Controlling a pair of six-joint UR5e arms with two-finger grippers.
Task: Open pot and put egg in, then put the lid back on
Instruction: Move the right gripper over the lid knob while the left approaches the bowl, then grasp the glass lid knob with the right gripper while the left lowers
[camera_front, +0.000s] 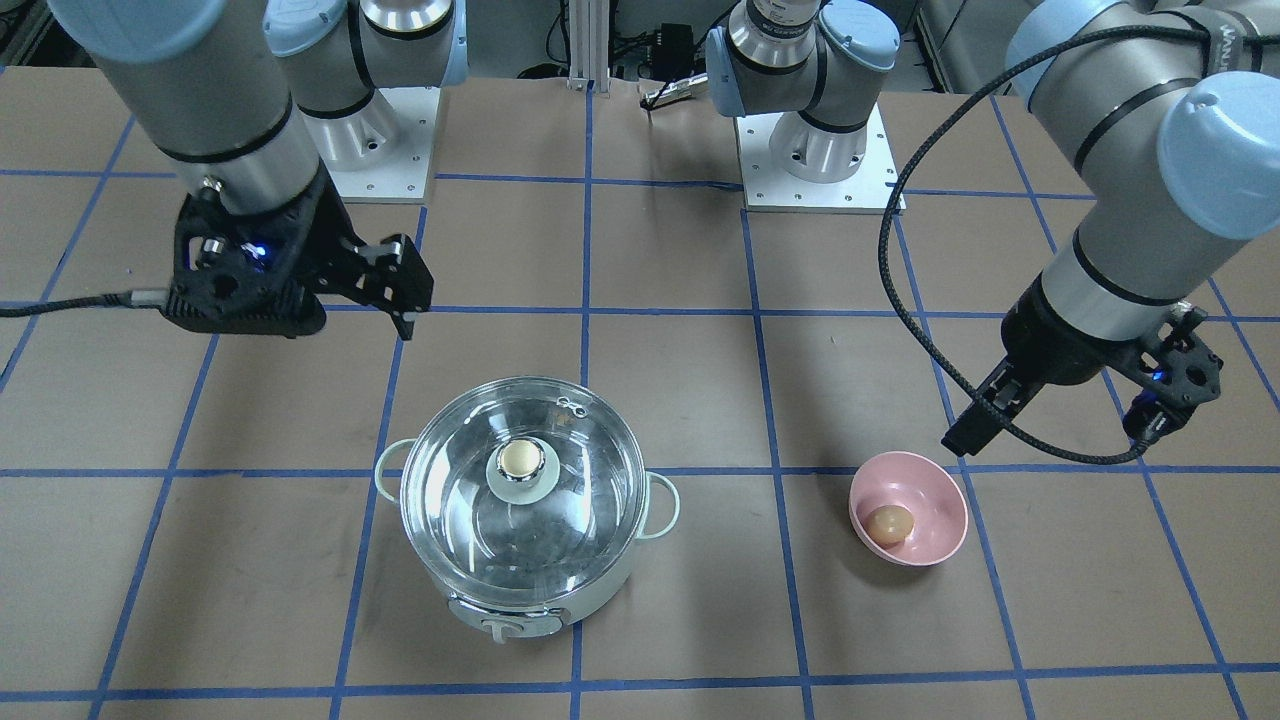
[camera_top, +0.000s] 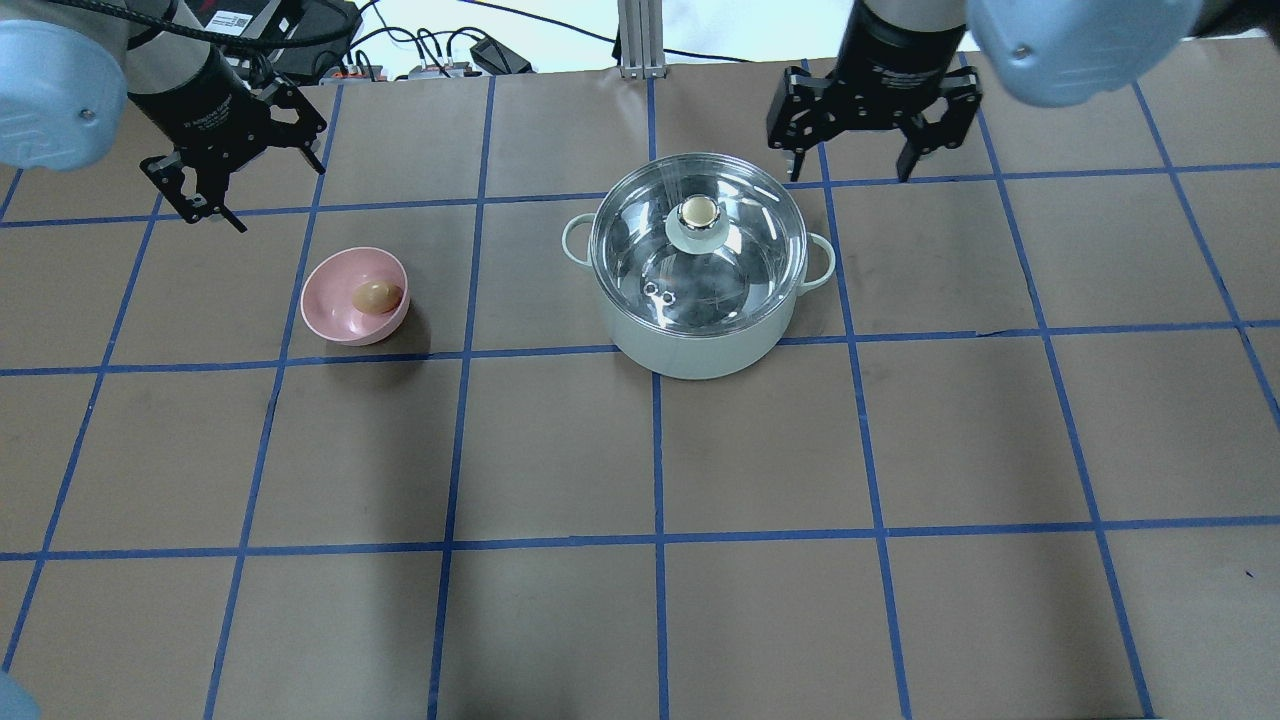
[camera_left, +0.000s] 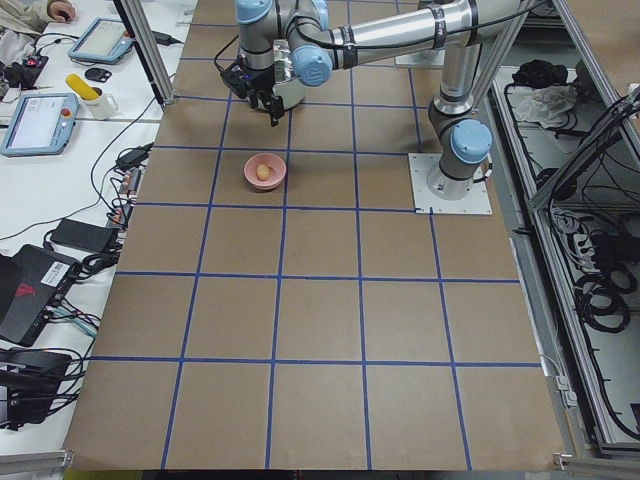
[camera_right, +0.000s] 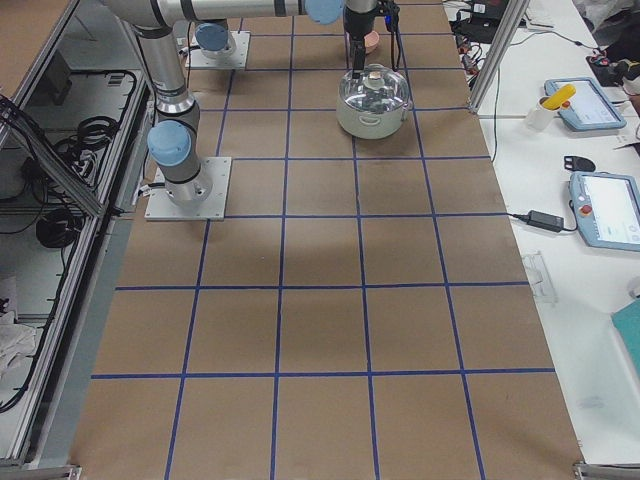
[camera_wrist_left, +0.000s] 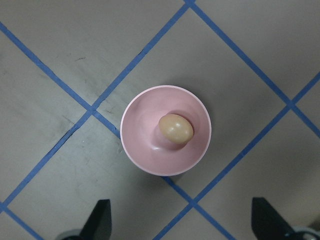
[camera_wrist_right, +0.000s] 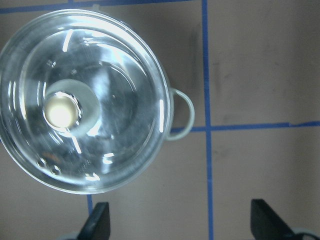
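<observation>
Currently the pot (camera_top: 700, 350) sits mid-table, closed, with the lid (camera_top: 745, 270) seated on its rim. Right gripper (camera_top: 850, 172) hovers high beside it, jaws wide apart and empty, the nearer arm. Left gripper (camera_top: 282, 200), jaws also apart, hangs over the pink bowl (camera_top: 328, 322). Key relation: the lid's knob (camera_top: 698, 212) is not under the right jaws; it lies toward the robot's left of them, so 1 sideways shift looks needed before descending. Egg (camera_top: 373, 296) rests in the bowl.
</observation>
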